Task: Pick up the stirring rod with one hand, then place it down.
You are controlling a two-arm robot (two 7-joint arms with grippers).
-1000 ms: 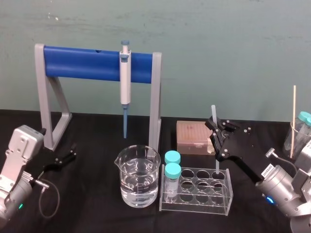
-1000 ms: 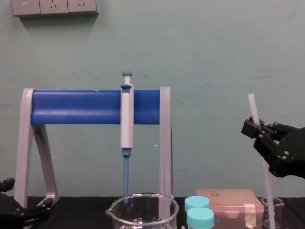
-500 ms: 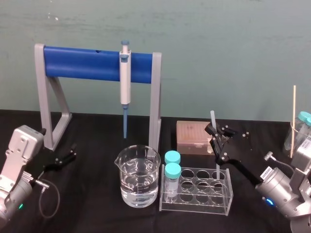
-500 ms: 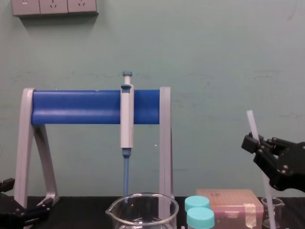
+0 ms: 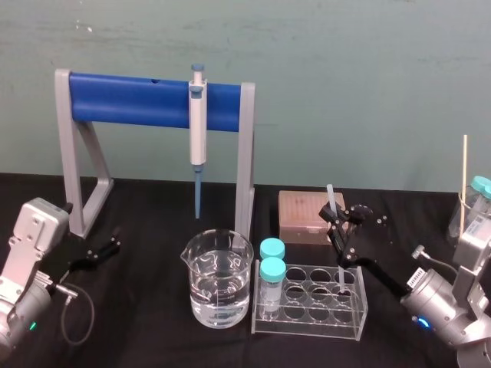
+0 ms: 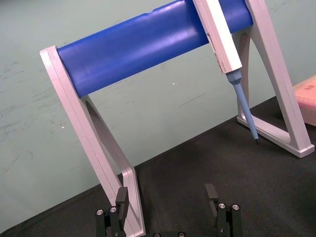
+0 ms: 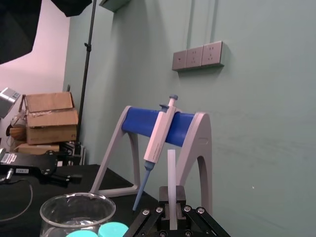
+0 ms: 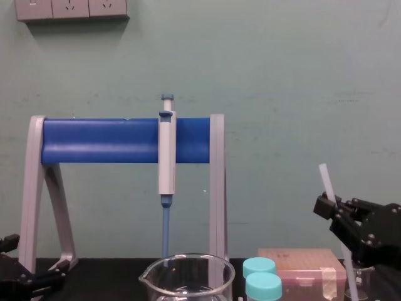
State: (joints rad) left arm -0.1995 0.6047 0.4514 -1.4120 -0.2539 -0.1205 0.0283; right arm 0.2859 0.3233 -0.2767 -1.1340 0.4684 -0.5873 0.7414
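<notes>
The right tool (image 5: 335, 220) is shown raised above the black surface (image 5: 153, 222), behind the clear tube rack (image 5: 307, 323), with its two black fingers pressed onto the stirring rod (image 5: 331, 196). The rod is pinched somewhat below its upper end and is held nearly upright, with its top tilted slightly toward the robot's left. In the chest view the same grip is seen from the side: the right tool (image 8: 331, 207) is clamped on the stirring rod (image 8: 325, 177), whose lower part runs down to the clear tube rack (image 8: 362, 276); whether the tip touches the rack cannot be told. In the right wrist view the stirring rod (image 7: 171, 170) is seen standing up from between the closed fingers of the right tool (image 7: 171, 205).

The left tool (image 5: 110, 248) is parked low on the robot's left, near the foot of the blue-barred stand (image 5: 130, 100). Its fingers (image 6: 122, 196) are spread apart around nothing, as the left wrist view shows for the left tool (image 6: 167, 197).

A pipette (image 5: 198, 126) is hung from the stand, above a large beaker (image 5: 219, 287) of clear liquid. Two teal-capped tubes (image 5: 271, 272) are seated in the rack, and a tip box (image 5: 305, 217) is placed behind it.
</notes>
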